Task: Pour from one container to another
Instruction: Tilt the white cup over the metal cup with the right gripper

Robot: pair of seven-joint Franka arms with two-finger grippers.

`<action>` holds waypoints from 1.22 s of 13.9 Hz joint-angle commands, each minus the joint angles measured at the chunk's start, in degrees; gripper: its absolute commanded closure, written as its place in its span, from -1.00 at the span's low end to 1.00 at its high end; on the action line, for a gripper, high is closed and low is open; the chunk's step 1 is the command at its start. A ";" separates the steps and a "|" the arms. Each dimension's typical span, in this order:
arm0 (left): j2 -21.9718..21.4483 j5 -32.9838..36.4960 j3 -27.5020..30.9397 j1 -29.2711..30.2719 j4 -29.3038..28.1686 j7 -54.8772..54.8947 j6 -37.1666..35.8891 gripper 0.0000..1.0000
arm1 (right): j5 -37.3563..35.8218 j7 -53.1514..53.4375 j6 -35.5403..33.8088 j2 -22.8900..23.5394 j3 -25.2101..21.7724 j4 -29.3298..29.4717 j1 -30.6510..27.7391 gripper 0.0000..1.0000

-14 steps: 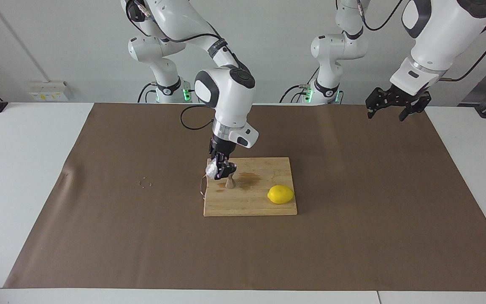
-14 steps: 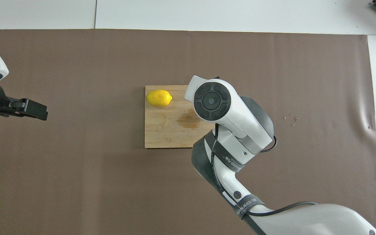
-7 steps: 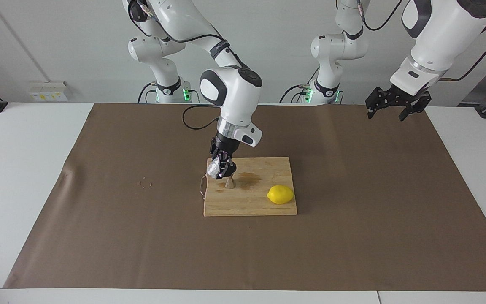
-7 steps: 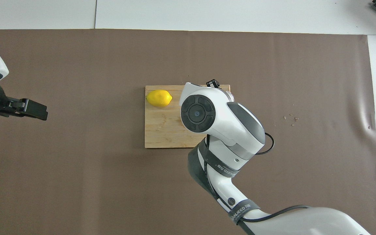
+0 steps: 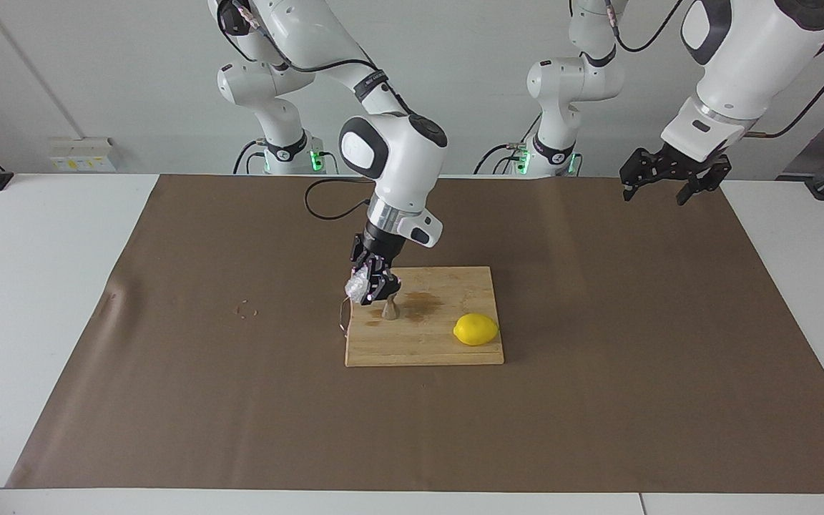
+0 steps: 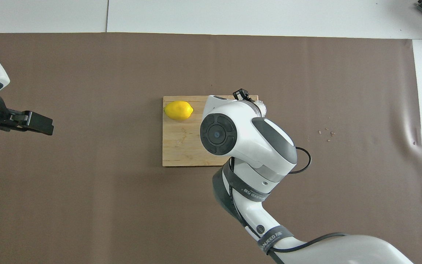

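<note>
My right gripper point(image 5: 373, 285) is shut on the small clear cut-glass tumbler point(image 5: 356, 287), holding it tilted just above the wooden cutting board point(image 5: 426, 347). The steel hourglass jigger point(image 5: 389, 309) stands upright on the board right beside and below the tumbler. In the overhead view only the tumbler's edge point(image 6: 262, 107) shows past the right wrist, which hides the jigger. My left gripper point(image 5: 664, 187) waits open, raised over the mat at the left arm's end of the table, also seen as the left gripper point(image 6: 39, 124) from above.
A yellow lemon point(image 5: 476, 329) lies on the board toward the left arm's end. A darker wet stain point(image 5: 423, 304) marks the board next to the jigger. Small crumbs point(image 5: 245, 310) lie on the brown mat point(image 5: 598, 400) toward the right arm's end.
The right wrist has leaned back toward the robots and the tumbler has swung slightly outward past the board's edge, now showing from above. The left arm has not moved.
</note>
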 commanded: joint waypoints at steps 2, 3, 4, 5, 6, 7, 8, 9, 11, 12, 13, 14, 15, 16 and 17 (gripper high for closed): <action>-1.89 -0.78 0.30 0.12 -2.07 0.66 0.58 -1.00 | -2.94 2.41 0.32 -1.92 0.42 -2.32 0.49 0.88; -1.80 -0.78 0.30 0.12 -2.07 0.57 0.58 -1.00 | -3.55 2.68 0.32 -2.27 0.42 -2.58 0.75 0.88; -1.89 -0.78 0.30 0.12 -2.07 0.66 0.58 -1.00 | -4.60 2.94 0.32 -2.36 0.42 -2.84 1.01 0.88; -1.80 -0.78 0.30 0.12 -2.07 0.66 0.58 -1.00 | -5.48 3.03 0.23 -2.62 0.42 -3.02 1.10 0.88; -1.89 -0.78 0.30 0.12 -2.07 0.66 0.58 -1.00 | -5.84 3.56 0.32 -2.80 0.42 -3.54 1.54 0.88; -1.89 -0.78 0.30 0.12 -2.07 0.66 0.58 -1.00 | -6.19 4.60 0.32 -2.97 0.42 -3.81 1.98 0.88; -1.80 -0.78 0.30 0.12 -2.07 0.66 0.58 -1.00 | -6.97 5.31 0.32 -3.24 0.42 -4.34 1.98 0.88; -1.89 -0.78 0.30 0.12 -2.07 0.66 0.58 -1.00 | -7.33 5.75 0.23 -3.33 0.42 -4.43 2.07 0.88; -1.89 -0.78 0.30 0.12 -2.07 0.66 0.58 -1.00 | -8.12 5.76 0.23 -3.41 0.42 -4.60 2.16 0.88; -1.89 -0.78 0.30 0.12 -2.07 0.57 0.58 -1.00 | -8.56 5.85 0.23 -3.50 0.42 -4.78 2.25 0.88; -1.89 -0.78 0.30 0.12 -2.07 0.57 0.58 -1.00 | -9.09 5.76 0.32 -3.59 0.42 -5.30 2.25 0.88; -1.89 -0.78 0.30 0.12 -2.07 0.66 0.58 -1.00 | -9.35 5.76 0.40 -3.85 0.42 -5.48 2.25 0.88; -1.89 -0.78 0.30 0.12 -2.07 0.66 0.58 -1.00 | -10.75 5.67 0.41 -3.94 0.42 -5.57 2.68 0.88; -1.89 -0.78 0.30 0.12 -2.07 0.66 0.58 -1.00 | -10.94 5.67 0.41 -4.03 0.42 -5.83 2.77 0.88; -1.89 -0.78 0.30 0.12 -2.07 0.66 0.58 -1.00 | -10.94 5.58 0.41 -4.03 0.42 -5.92 2.69 0.88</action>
